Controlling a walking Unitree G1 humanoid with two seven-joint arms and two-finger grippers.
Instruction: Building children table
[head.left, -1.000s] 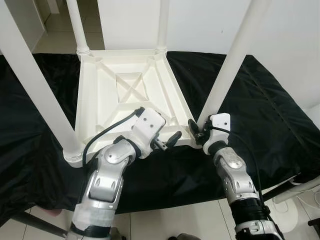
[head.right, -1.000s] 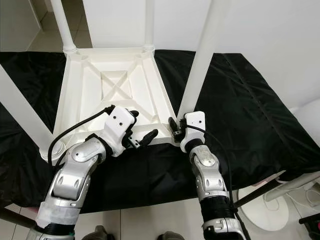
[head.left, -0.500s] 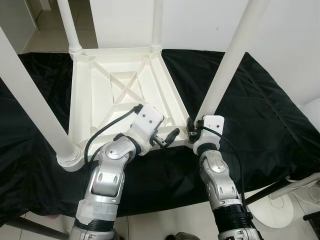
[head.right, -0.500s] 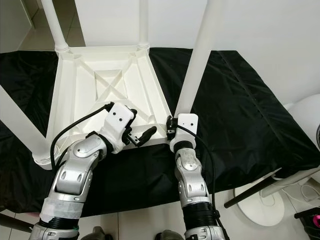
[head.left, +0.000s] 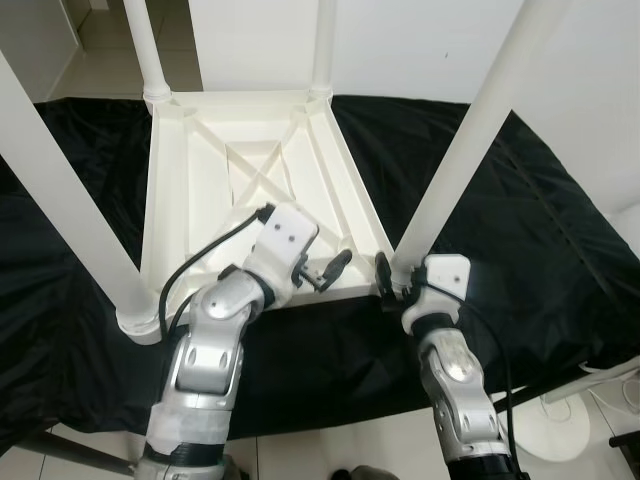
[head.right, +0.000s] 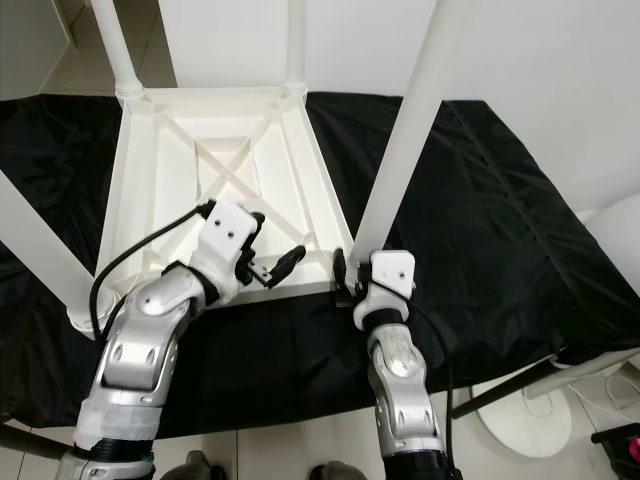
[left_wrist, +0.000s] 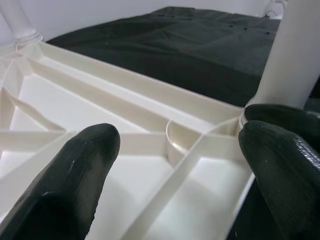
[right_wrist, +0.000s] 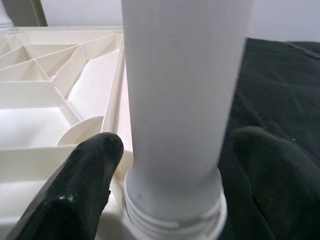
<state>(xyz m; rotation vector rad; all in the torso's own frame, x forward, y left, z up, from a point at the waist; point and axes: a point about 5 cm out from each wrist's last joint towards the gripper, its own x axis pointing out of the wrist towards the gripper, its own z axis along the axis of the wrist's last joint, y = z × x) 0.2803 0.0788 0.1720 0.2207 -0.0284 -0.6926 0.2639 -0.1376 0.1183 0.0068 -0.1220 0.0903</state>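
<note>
the upturned white plastic table (head.left: 250, 180) lies at frame centre on the black-draped bench (head.left: 520, 240), looking light, stiff and smooth, best held low on the leg (right_wrist: 175, 100) that the open right hand (right_wrist: 170, 170) straddles, while the open left hand (left_wrist: 175, 145) hovers over its ribs.

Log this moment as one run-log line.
scene: upturned white table top on black cloth | right tool: open around near-right leg base | left tool: open over near edge ribs | legs fitted: four
</note>
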